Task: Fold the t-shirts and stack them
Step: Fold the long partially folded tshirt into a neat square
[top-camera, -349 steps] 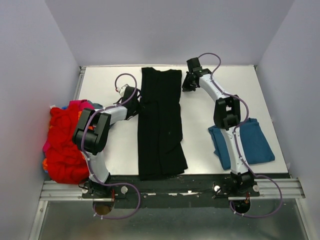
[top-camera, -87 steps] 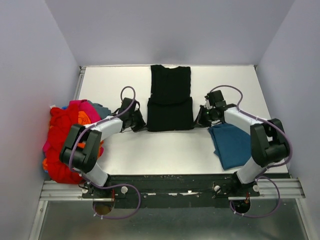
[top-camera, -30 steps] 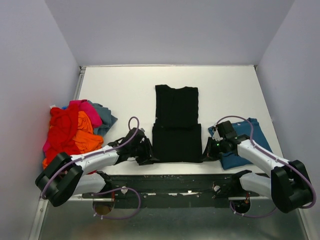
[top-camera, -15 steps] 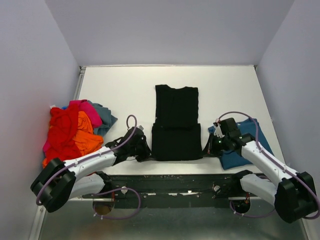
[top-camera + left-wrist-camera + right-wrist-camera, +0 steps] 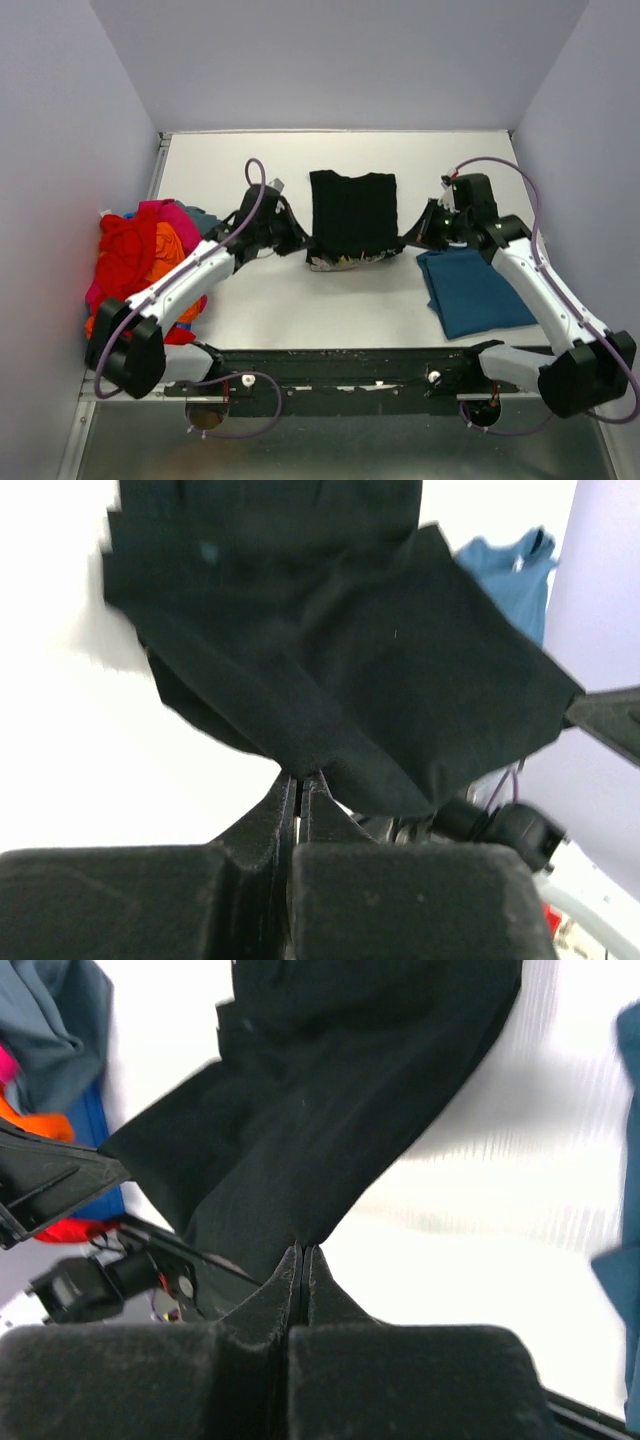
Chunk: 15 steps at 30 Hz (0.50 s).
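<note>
The black t-shirt point(image 5: 351, 215) lies folded mid-table, its near edge lifted so a strip of rose print point(image 5: 345, 261) shows underneath. My left gripper point(image 5: 302, 240) is shut on the shirt's left near corner and my right gripper point(image 5: 408, 237) is shut on its right near corner; both hold the cloth off the table. The left wrist view shows the black cloth point(image 5: 330, 670) pinched between shut fingers point(image 5: 300, 798). The right wrist view shows the same cloth point(image 5: 330, 1100) pinched at the fingertips point(image 5: 303, 1265). A folded teal-blue shirt point(image 5: 478, 290) lies at the right.
A heap of red point(image 5: 125, 250), orange point(image 5: 165, 262), pink and grey-blue shirts lies at the table's left edge. White walls enclose the table. The black front rail point(image 5: 350, 365) runs along the near edge.
Both grippers have lifted the black shirt's near edge and carried it toward the far side, folding the near half over. The arms have stretched away from the front edge.
</note>
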Tool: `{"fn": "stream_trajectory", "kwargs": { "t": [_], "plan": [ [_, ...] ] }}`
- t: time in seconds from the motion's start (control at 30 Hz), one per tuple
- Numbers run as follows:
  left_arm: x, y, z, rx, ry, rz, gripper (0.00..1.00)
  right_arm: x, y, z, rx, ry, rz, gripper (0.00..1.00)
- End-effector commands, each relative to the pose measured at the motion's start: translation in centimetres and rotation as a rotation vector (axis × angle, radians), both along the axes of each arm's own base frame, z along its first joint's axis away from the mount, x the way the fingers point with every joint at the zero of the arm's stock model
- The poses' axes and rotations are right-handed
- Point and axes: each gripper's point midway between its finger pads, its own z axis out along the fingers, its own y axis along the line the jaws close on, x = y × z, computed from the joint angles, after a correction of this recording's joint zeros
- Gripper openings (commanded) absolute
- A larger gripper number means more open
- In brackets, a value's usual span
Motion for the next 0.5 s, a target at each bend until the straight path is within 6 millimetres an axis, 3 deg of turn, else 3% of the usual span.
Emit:
{"fn": "stream_trajectory", "kwargs": {
  "t": [0.0, 0.2, 0.3, 0.47],
  "plan": [
    [7.0, 0.1, 2.6, 0.000, -0.093, 0.006, 0.00, 6.2, -0.9, 2.3, -0.026, -0.067, -0.073, 0.01],
    [15.6, 0.0, 3.4, -0.050, -0.115, 0.069, 0.00, 14.2, -1.0, 2.6, -0.004, -0.045, -0.118, 0.01],
    [19.2, 0.1, 2.1, -0.015, -0.102, 0.096, 0.00, 18.0, -1.2, 2.3, 0.007, -0.036, -0.136, 0.01],
    [23.9, 0.0, 0.1, -0.015, -0.081, 0.118, 0.00, 22.7, -1.6, -0.2, 0.033, 0.022, -0.160, 0.01]
  ]
}}
